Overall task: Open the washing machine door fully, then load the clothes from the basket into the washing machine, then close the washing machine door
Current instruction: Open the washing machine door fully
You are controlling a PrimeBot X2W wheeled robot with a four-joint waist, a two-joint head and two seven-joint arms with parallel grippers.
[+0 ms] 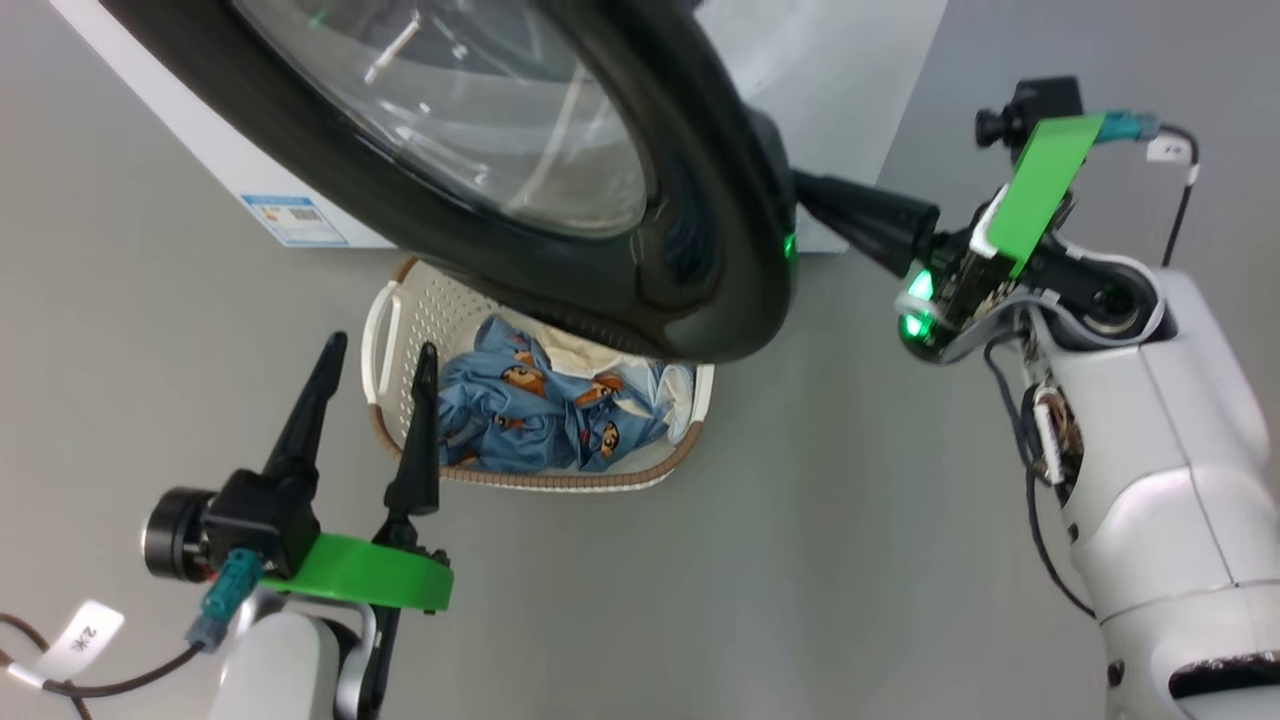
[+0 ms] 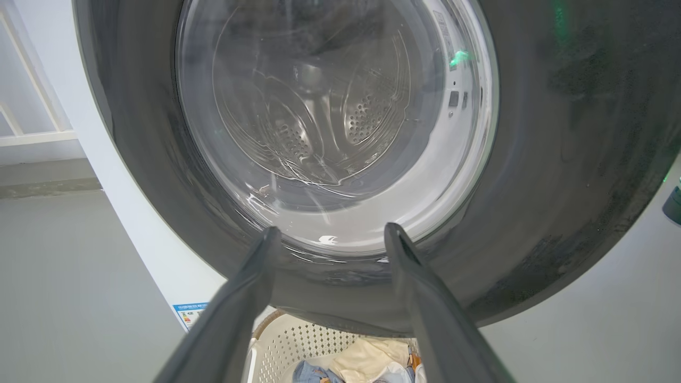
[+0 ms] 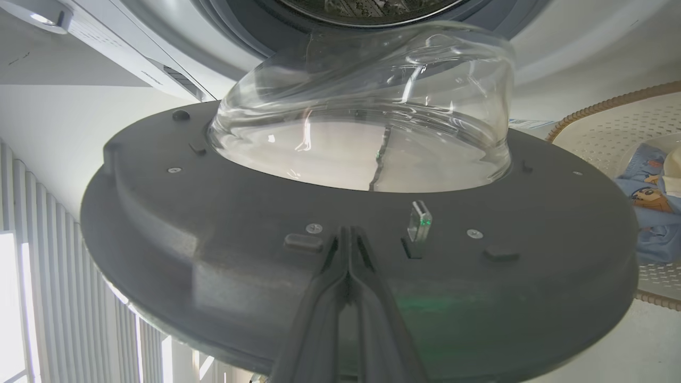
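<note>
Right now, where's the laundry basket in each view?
Head view: basket centre-left, partly under the washing machine door.
Left wrist view: bottom centre, between the left claw's fingers.
Right wrist view: right edge, clothes inside.
Shared landmark: that black door, next to the basket.

A laundry spot in a plain indoor room is being shown; whether it is a home or a test room cannot be told. This is being indicated by a white front-loading washing machine point(image 2: 133, 223) standing directly on a smooth grey floor point(image 1: 800, 550), with its round black glass-windowed door point(image 1: 700, 250) open and its perforated steel drum point(image 2: 330, 122) being seen through the glass. A blue label sticker point(image 1: 295, 220) is being carried low on its front. A perforated cream laundry basket point(image 1: 400, 330) of printed light blue clothes point(image 1: 520, 410) is being kept on the floor just in front. Daylight is being let in through pale vertical blinds point(image 3: 69, 255).
</note>
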